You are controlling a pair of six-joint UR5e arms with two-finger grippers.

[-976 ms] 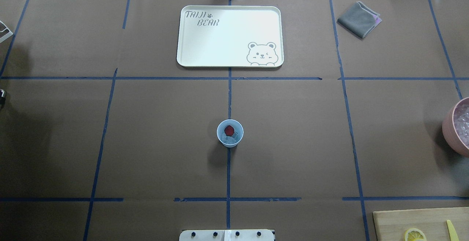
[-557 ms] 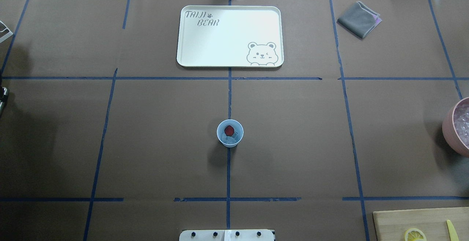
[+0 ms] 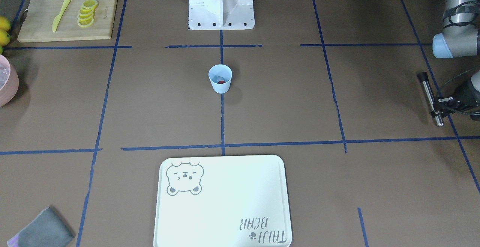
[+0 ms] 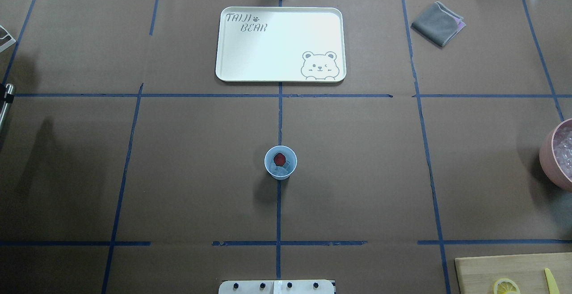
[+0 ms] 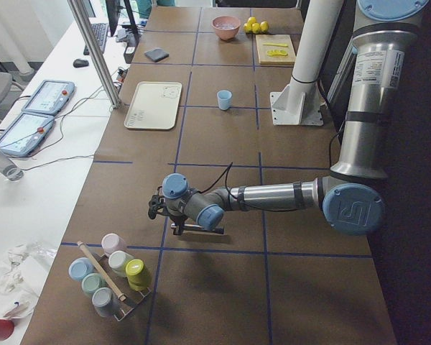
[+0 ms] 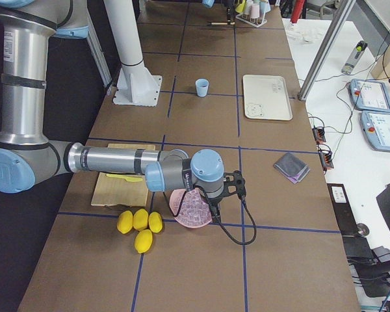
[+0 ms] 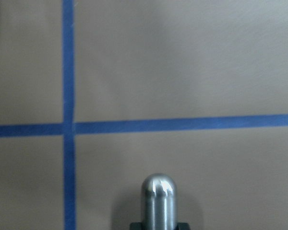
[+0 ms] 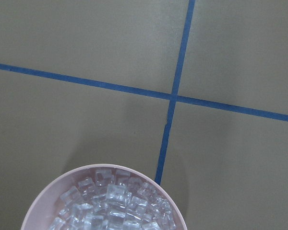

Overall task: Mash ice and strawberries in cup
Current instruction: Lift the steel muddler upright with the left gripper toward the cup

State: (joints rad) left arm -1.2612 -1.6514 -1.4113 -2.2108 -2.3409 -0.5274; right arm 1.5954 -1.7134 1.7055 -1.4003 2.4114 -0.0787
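"TAIJI BEAR" printed on the white tray [image 4: 280, 12], beside bear drawing

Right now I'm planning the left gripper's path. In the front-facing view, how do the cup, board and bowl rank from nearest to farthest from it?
Measured from the left gripper, shut on the muddler at the view's right edge:
1. Cup, at the table's centre.
2. Board, top left, beside the robot's base.
3. Bowl, at the far left edge.

Silver tube arms [image 5: 273, 194], light-blue joint caps [image 5: 174, 185], black wrist cable [image 6: 247, 242], white pedestal [image 3: 221, 3], black left end effector [image 3: 438, 103].
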